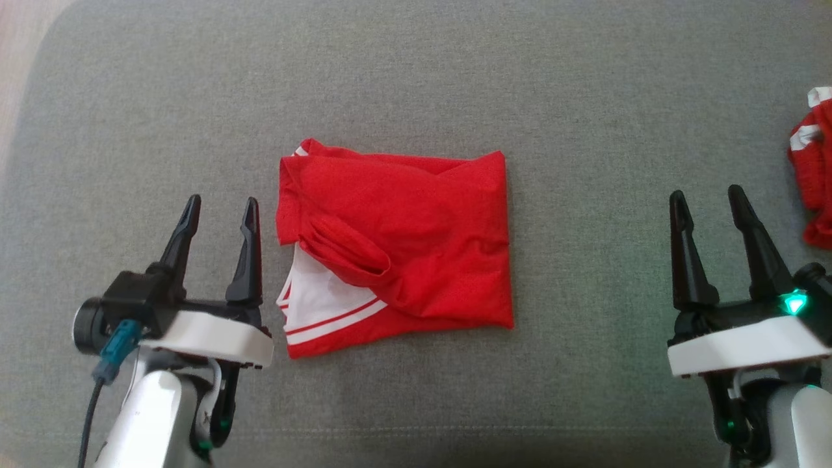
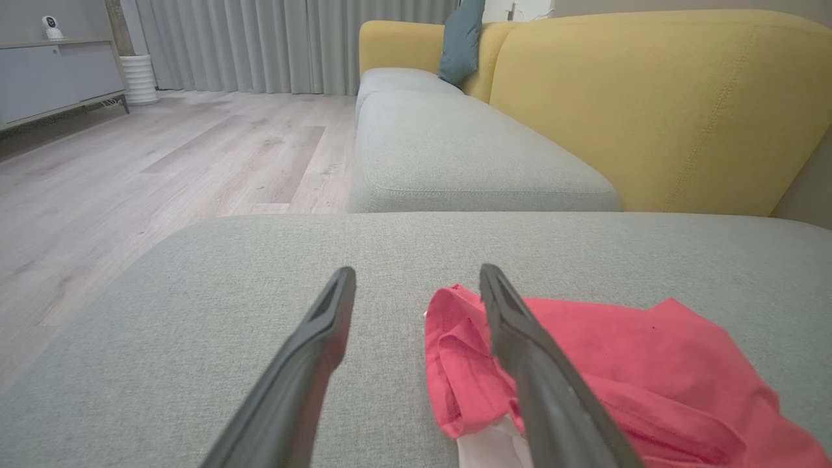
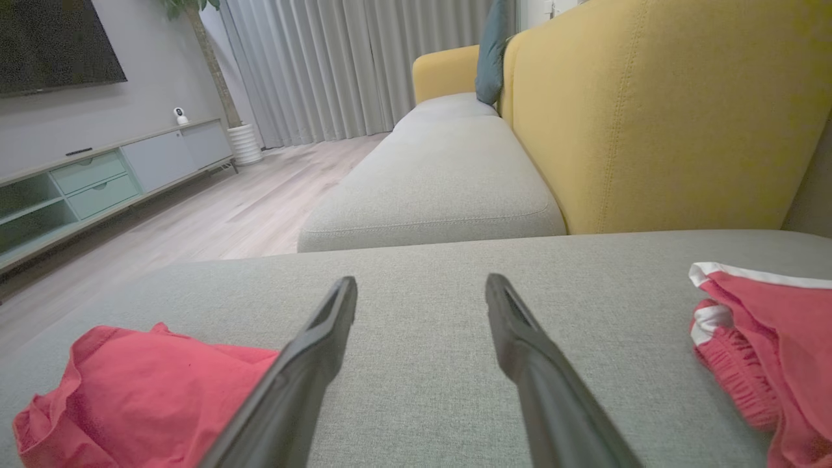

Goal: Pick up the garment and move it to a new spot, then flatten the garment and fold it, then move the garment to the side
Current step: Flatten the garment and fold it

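Both grippers sit at the bottom of the head view, empty. The left gripper, lower left, has its fingers spread wide, the inner one just beside the garment's left edge; I cannot tell whether it touches. The right gripper, lower right, is equally wide apart and stands well clear of the cloth.

A red garment lies folded into a rough rectangle at mid-frame on the grey seat. A white panel with red stripes shows at its lower left, partly tucked under a red fold.

Bare seat runs all across the top of the frame and between the garment and the right gripper. At the upper left the seat's rounded corner gives way to floor.

Another red piece with white trim is cut off by the right edge. In the left wrist view one finger covers part of the garment.
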Tool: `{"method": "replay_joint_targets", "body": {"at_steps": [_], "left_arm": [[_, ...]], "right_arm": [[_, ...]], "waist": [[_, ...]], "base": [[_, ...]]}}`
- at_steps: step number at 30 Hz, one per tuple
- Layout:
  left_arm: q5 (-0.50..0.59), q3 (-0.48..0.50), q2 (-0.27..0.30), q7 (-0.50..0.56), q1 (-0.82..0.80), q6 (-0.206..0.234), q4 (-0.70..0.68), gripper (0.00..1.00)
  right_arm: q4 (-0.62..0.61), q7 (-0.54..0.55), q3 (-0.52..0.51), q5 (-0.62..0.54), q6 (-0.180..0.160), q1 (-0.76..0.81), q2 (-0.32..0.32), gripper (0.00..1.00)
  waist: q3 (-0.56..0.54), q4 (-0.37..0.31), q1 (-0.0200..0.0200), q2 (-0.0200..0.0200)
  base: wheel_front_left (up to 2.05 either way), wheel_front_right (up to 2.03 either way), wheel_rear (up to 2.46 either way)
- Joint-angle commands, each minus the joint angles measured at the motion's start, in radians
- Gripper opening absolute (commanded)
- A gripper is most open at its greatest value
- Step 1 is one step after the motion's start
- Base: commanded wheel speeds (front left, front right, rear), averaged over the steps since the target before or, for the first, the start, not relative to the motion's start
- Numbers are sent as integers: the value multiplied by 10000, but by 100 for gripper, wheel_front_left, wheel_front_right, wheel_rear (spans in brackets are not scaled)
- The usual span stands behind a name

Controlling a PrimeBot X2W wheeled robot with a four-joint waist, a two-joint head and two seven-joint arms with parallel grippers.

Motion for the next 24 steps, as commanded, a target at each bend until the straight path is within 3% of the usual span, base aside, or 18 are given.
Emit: {"method": "replay_joint_targets", "body": {"at_steps": [1,9,10,12,20,24], "left_arm": [[-61,322,270,10,-183,40,-367,100],[-89,265,288,5,-255,82,-349,100],[-91,252,286,3,-270,83,-352,100],[-89,214,283,0,-320,75,-362,100],[-150,44,180,-84,-705,-62,-244,100],[-155,-30,115,-143,-850,-114,-140,100]], "right_arm": [[-453,51,166,-31,35,35,31,100],[-394,212,255,-95,35,-74,76,100],[-311,242,368,-78,35,-140,65,94],[18,423,774,26,35,-270,33,0],[2464,496,3958,1028,35,-1696,56,0],[3720,265,4971,1461,35,-2380,91,0]], "waist": [[14,9,0,0],[71,86,0,0],[86,102,0,0],[144,160,0,0],[561,673,0,0],[676,970,0,0]], "base": [[0,0,0],[0,0,0],[0,0,0],[0,0,0],[0,0,0],[0,0,0]]}}
